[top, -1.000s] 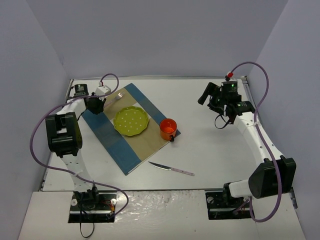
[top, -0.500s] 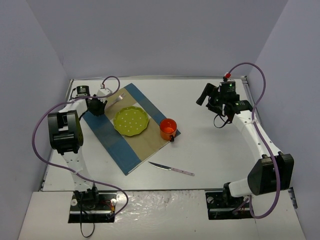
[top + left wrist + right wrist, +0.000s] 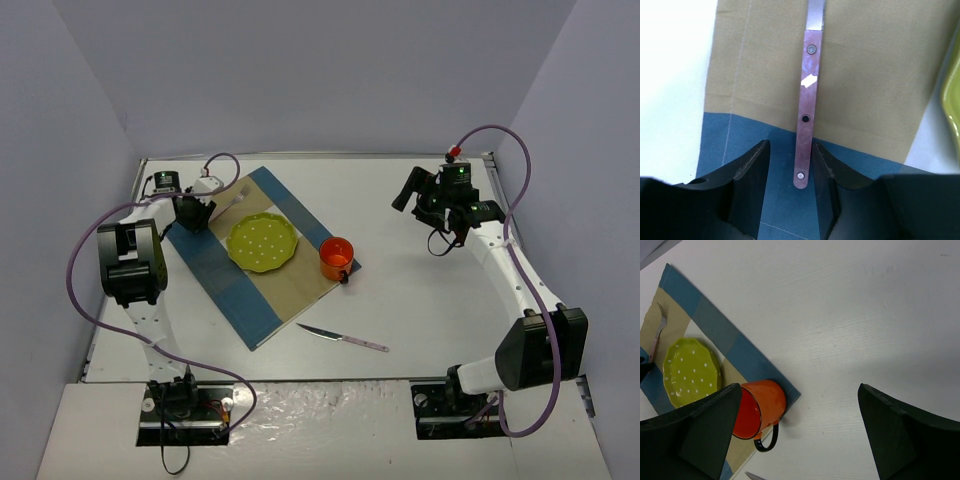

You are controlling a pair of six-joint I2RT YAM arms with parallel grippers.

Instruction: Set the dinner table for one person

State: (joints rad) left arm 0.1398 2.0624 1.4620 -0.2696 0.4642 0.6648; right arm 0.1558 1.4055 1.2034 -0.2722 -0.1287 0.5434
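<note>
Between the parted jaws of the left gripper, the fork is lying free on the placemat, apparently placed beside the plate. The right gripper is hanging agape over the dinner table.

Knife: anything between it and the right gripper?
Nothing visible. The knife lies on the dinner table just off the placemat; the open right gripper hangs at the far right, only bare tabletop between them. The orange mug sits clear of that line.

Bright even light, faint soft shadows; the dinner table glares white in left wrist view
</note>
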